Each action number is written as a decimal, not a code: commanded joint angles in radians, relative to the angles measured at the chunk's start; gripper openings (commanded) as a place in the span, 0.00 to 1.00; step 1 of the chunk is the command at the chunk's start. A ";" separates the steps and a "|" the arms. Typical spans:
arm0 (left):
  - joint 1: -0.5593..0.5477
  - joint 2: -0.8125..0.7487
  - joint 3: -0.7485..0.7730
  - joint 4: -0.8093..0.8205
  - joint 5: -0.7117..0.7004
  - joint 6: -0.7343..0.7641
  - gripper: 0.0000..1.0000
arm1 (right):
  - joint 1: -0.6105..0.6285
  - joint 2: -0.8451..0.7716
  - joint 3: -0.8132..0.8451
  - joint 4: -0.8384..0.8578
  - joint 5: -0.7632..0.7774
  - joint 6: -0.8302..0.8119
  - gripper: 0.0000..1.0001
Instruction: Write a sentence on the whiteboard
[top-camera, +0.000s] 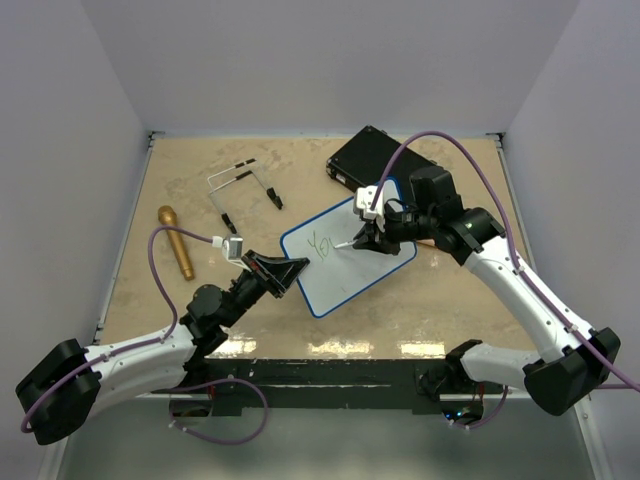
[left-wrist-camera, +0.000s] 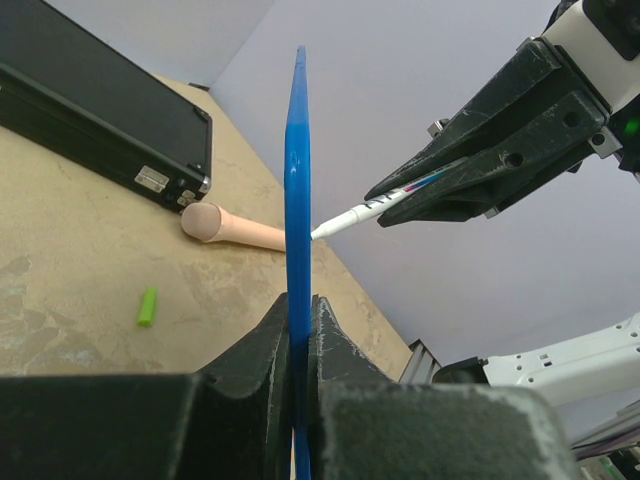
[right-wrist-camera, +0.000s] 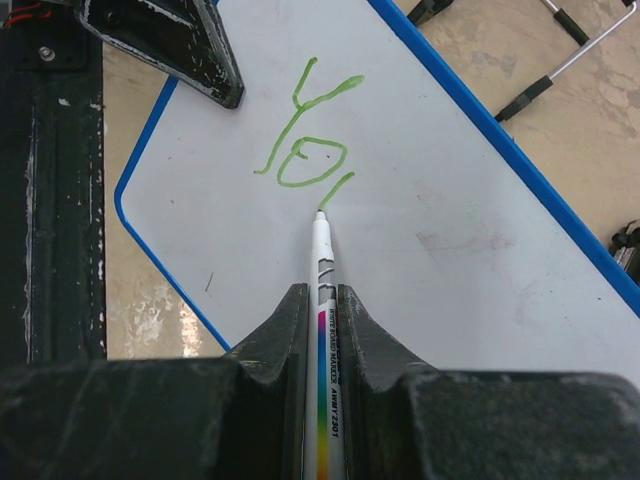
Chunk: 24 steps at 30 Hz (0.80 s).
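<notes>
The whiteboard (top-camera: 350, 285) is held tilted above the table, white with a blue rim. Green marker writing reads "Yo" plus one short stroke (right-wrist-camera: 310, 150), near the board's upper left (top-camera: 322, 243). My right gripper (right-wrist-camera: 322, 300) is shut on a white marker (right-wrist-camera: 322, 255) whose green tip touches the board at the end of that stroke. It hovers over the board's top (top-camera: 368, 238). My left gripper (left-wrist-camera: 298, 310) is shut on the whiteboard's blue rim (left-wrist-camera: 297, 180), seen edge-on, at the board's left side (top-camera: 290, 272).
A black case (top-camera: 375, 160) lies behind the board. A gold microphone-shaped object (top-camera: 175, 240) and a wire frame (top-camera: 240, 190) lie at the left. A peach rod (left-wrist-camera: 235, 227) and a green cap (left-wrist-camera: 147, 306) lie on the table beyond the board.
</notes>
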 joint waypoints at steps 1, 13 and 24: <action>-0.004 -0.027 0.034 0.203 0.003 -0.011 0.00 | -0.009 -0.021 0.014 0.012 0.049 0.001 0.00; -0.003 -0.024 0.031 0.200 0.006 -0.012 0.00 | -0.022 -0.012 0.051 0.057 0.067 0.040 0.00; -0.003 -0.020 0.021 0.209 0.009 -0.015 0.00 | -0.029 0.023 0.094 0.068 0.049 0.055 0.00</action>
